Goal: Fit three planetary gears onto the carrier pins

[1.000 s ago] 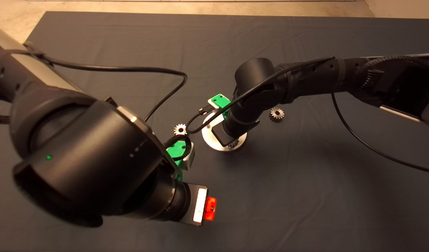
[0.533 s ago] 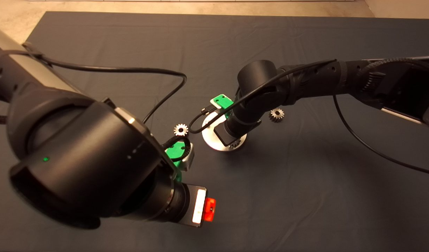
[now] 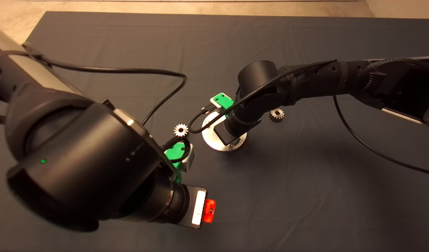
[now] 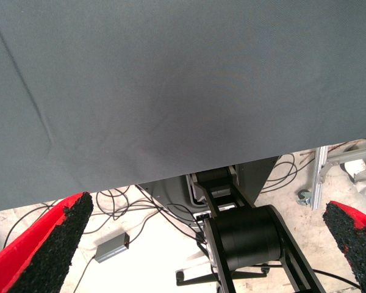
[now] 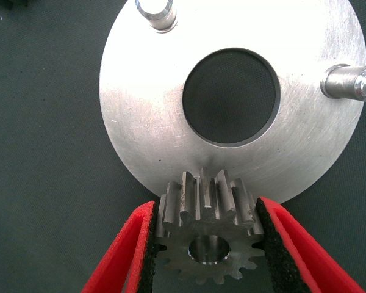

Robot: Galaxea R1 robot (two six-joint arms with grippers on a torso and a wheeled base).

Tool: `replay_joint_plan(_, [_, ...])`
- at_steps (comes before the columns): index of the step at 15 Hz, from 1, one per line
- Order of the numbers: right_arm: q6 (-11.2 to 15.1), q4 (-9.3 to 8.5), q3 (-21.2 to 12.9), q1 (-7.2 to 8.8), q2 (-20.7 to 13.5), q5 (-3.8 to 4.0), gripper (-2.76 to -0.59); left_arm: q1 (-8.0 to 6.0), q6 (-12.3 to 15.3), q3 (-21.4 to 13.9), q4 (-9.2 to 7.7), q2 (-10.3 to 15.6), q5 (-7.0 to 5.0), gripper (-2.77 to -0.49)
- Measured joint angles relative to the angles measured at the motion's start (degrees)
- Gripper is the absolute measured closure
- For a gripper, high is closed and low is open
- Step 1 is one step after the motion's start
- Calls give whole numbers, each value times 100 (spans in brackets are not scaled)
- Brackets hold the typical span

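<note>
The silver disc [image 5: 140, 122] with a large centre hole lies mid-mat, also in the head view [image 3: 214, 141]. Two carrier pins [image 5: 155, 12] [image 5: 351, 82] stand bare. My right gripper [image 5: 205, 204] is shut on a dark-grey planetary gear [image 5: 204, 244] at the disc's rim, over the third pin's place. Something silvery shows inside the gear's bore, and I cannot tell whether the gear is seated. Two other gears lie flat on the mat, one left of the disc [image 3: 181, 130] and one right of it [image 3: 276, 114]. My left gripper [image 4: 207, 206] is open and empty, near the mat's front edge.
The left arm [image 3: 78, 164] fills the lower left of the head view, its cable [image 3: 130, 71] looping over the mat. The right arm [image 3: 305, 84] reaches in from the right. Past the mat's edge [image 4: 171, 174] the floor holds cables and a black stand [image 4: 244, 235].
My right arm has shifted slightly to the right over the disc, with the gear still held. The left arm has drifted a little down and left. The two loose gears have not moved.
</note>
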State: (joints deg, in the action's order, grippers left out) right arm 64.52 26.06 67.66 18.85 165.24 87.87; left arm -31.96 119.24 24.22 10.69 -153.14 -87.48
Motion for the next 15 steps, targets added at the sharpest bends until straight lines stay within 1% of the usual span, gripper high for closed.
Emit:
replay_joint_plan(4, [2,52,-52,-27,-2,11,-110,0,1,0,-2,0,2,-277])
replay_joint_plan(7, [5,59,-66,-30,-2,11,-110,0,0,0,-1,0,2,-277])
replay_joint_plan(10, [5,94,-131,-60,-2,37,-110,0,0,0,-2,0,2,-277])
replay_joint_plan(15, [7,100,-140,-66,-2,46,-110,0,2,0,1,0,0,-277])
